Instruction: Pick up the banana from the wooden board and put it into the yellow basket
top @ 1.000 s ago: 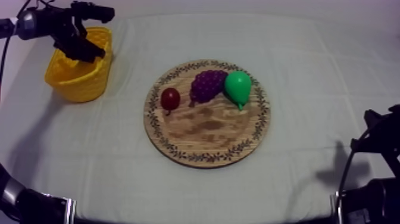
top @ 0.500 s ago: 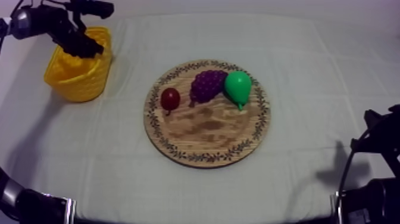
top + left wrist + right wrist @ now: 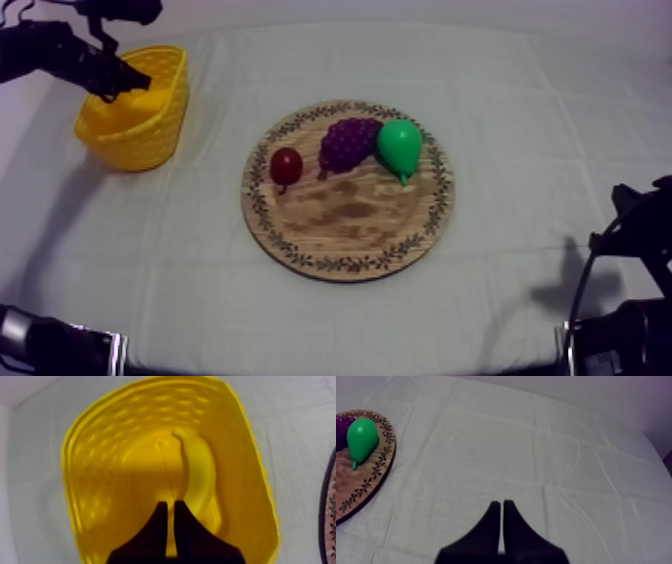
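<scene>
Banana: the curved yellow toy banana (image 3: 200, 471) lies on the floor of the yellow woven plastic basket (image 3: 160, 125), at the upper left of the top view and well apart from the board.
Left pincer: the left gripper (image 3: 171, 505) hangs over the basket's mouth, its black fingers drawn together into a narrow wedge, gripping nothing.
Right pincer: the right gripper (image 3: 501, 503) is closed and empty over the bare grey-white cloth (image 3: 486, 451).
Board: the round wooden board with a patterned rim (image 3: 345, 225) sits mid-frame in the top view. It carries a purple bunch of grapes (image 3: 348, 140), a green pear (image 3: 400, 145) and a small red fruit (image 3: 286, 164).
Handling: the banana looks light, stiff and smooth, so probably slippery. The thick middle of its curve seems the safest hold, not the tapering ends.
Progress: the task appears to be complete.
</scene>
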Robot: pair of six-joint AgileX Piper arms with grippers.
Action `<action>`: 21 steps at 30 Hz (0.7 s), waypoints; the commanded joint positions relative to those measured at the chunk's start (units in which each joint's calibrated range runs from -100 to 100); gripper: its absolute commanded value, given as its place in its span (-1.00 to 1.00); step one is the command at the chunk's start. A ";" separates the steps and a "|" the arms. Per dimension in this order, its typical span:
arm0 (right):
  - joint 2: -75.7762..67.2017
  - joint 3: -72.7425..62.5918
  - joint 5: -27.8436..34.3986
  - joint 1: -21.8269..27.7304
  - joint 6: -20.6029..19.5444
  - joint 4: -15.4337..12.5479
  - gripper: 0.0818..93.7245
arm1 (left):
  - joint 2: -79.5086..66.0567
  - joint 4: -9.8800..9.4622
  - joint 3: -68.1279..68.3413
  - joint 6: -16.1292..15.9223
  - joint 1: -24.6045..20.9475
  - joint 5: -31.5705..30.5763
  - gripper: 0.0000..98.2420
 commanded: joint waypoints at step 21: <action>-0.02 0.02 0.04 0.00 0.00 0.01 -0.99 | -55.93 9.75 40.73 -3.15 -1.80 -3.23 -1.00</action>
